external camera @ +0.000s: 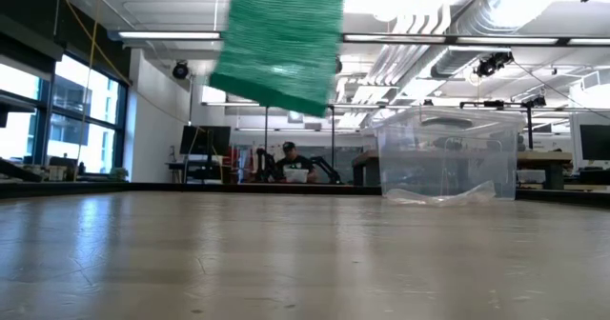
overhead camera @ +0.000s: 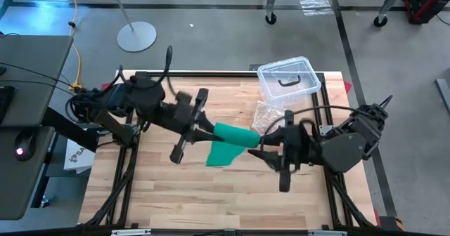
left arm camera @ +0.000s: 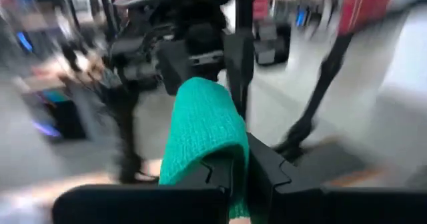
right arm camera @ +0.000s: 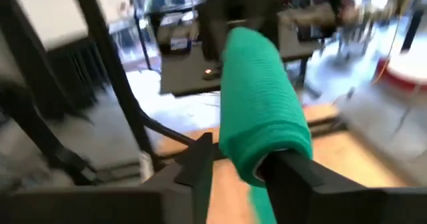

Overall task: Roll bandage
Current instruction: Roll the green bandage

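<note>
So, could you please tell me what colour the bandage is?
The bandage is solid green with a fine ribbed weave, clearest in the right wrist view.

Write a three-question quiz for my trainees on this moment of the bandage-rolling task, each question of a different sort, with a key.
1. True or false: the green stretchy fabric bandage lies flat on the wooden table.
2. Which grippers grip it? A) left only B) right only C) both
3. What stands at the table's far edge, beside the crinkly clear plastic bag?

Key:
1. False; it hangs in the air.
2. A: left gripper only.
3. The clear plastic box with a black handle.
</note>
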Robot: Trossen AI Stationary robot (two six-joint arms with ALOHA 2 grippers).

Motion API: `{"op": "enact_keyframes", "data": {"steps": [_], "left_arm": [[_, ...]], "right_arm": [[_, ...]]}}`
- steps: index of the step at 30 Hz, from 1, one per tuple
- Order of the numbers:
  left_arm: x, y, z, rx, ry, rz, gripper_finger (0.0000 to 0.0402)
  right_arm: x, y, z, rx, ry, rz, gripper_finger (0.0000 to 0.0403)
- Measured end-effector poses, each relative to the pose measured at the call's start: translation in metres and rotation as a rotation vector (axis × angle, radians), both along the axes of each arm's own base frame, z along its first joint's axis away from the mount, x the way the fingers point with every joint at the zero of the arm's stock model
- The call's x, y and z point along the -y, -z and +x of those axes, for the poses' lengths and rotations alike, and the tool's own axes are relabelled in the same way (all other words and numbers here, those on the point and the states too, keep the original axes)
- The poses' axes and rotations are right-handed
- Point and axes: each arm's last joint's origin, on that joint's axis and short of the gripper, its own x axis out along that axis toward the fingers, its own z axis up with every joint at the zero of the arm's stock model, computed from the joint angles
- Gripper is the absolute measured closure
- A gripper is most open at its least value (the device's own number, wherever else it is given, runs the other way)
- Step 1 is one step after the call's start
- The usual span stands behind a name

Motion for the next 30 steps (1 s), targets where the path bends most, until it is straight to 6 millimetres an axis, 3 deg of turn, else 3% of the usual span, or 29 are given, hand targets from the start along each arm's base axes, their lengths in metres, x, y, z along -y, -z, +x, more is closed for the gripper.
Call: {"op": "enact_keyframes", "data": {"steps": [3,6,9,14,20,23,26,30], "left_arm": [[0.007,0.003,-0.003,0.040,-0.021,0.251,0.0391],[0.012,0.002,-0.004,0.072,-0.041,0.343,0.0379],[0.013,0.001,-0.005,0.052,-0.068,0.220,0.0358],[0.008,0.000,-0.003,-0.022,-0.080,-0.057,0.0320],[-0.001,-0.004,0.001,-0.105,-0.135,-0.523,0.0288],[-0.006,-0.001,0.002,-0.165,-0.157,-0.665,0.0286],[-0.007,-0.001,0.004,-0.176,-0.109,-0.644,0.0303],[-0.007,0.005,0.003,-0.198,-0.075,-0.476,0.0373]], "right_arm": [[0.003,-0.001,0.001,0.028,0.044,0.179,0.0261],[0.005,-0.002,0.001,0.042,0.057,0.233,0.0258],[0.004,-0.001,0.001,0.033,0.048,0.168,0.0291],[0.004,-0.002,0.001,0.006,0.019,-0.023,0.0388],[0.004,0.002,-0.001,-0.096,-0.048,-0.421,0.0380],[0.001,0.008,0.002,-0.155,-0.101,-0.603,0.0388],[0.000,0.007,0.002,-0.140,-0.099,-0.566,0.0386],[0.002,0.006,0.003,-0.092,-0.037,-0.327,0.0354]]}}
